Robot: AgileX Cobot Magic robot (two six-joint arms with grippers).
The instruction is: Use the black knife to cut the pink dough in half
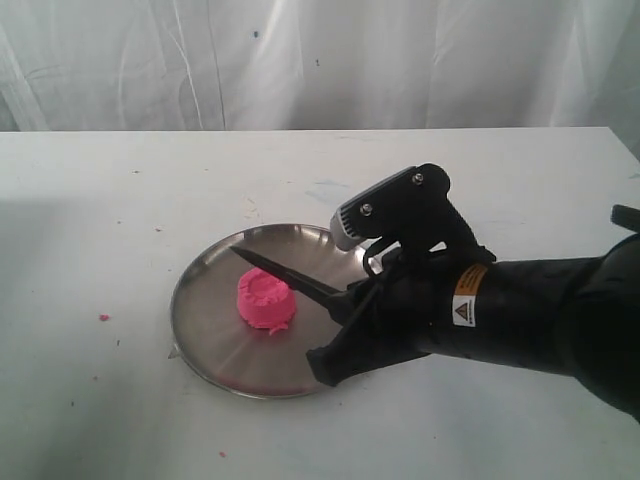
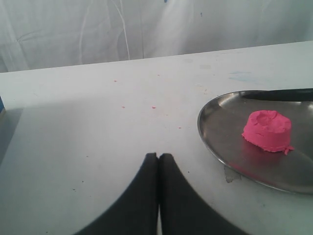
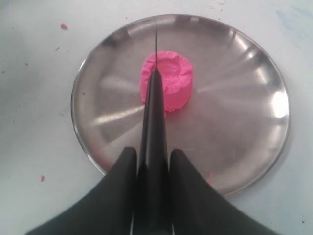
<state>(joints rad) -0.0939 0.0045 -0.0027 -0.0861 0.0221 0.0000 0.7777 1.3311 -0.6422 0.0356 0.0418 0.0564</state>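
The pink dough point(image 1: 265, 301) point(image 2: 267, 130) point(image 3: 168, 84) is one squat round lump with a dented top, resting on the round steel plate point(image 1: 205, 320) point(image 2: 220, 132) point(image 3: 234, 122). My right gripper point(image 1: 350, 300) point(image 3: 153, 155) is shut on the handle of the black knife point(image 1: 285, 274) point(image 3: 155, 105). The blade points out over the plate, above the dough's far-left side, its tip past the lump. My left gripper point(image 2: 158, 156) is shut and holds nothing. It hovers over the bare table beside the plate and does not appear in the exterior view.
A white table point(image 1: 90, 230) carries the plate, with small pink crumbs point(image 1: 103, 318) scattered on it. A white curtain point(image 1: 300, 60) hangs behind the table's far edge. The right arm point(image 1: 530, 320) stretches in from the right edge.
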